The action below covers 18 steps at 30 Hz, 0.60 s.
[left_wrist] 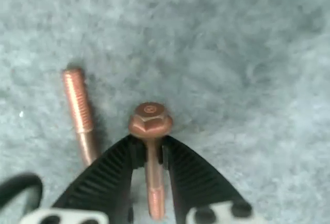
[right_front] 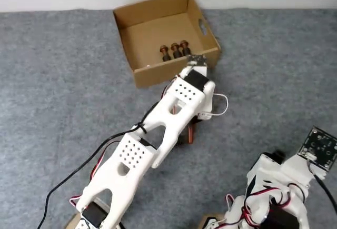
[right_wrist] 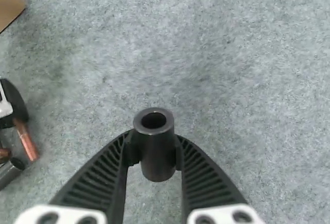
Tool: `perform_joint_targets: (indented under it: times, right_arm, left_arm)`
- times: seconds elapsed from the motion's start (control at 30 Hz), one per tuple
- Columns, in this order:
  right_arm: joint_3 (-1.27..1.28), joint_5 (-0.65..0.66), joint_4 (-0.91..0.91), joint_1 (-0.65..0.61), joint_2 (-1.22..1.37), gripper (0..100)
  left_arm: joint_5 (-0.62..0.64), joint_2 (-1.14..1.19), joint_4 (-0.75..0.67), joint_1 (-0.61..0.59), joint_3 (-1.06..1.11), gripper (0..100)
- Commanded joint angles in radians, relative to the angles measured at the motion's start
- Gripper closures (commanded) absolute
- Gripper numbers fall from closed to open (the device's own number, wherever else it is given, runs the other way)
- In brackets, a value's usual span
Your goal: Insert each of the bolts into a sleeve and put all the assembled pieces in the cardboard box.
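Three assembled pieces (right_front: 175,50) sit in the cardboard box (right_front: 148,38) at upper centre of the high view — the left gripper (left_wrist: 149,145) pinches a bolt (left_wrist: 150,122), the right gripper (right_wrist: 153,142) pinches a sleeve (right_wrist: 154,161), so next, I judge, their axes must line up.

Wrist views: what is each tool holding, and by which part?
Left tool clamps a copper bolt by the shank, just under its hex head. Right tool clamps a black sleeve by its outer wall.
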Motion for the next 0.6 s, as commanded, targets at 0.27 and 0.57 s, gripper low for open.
perform_joint_targets:
  times: [0.27,0.57]
  right_arm:
    - [-0.005,0.012,-0.021,-0.018,-0.004,98.9]
    - [-0.005,0.009,-0.018,-0.162,-0.005,98.9]
  left_arm:
    - [0.002,-0.322,0.032,-0.002,0.004,100]
    - [-0.064,-0.772,0.031,-0.003,0.323,100]
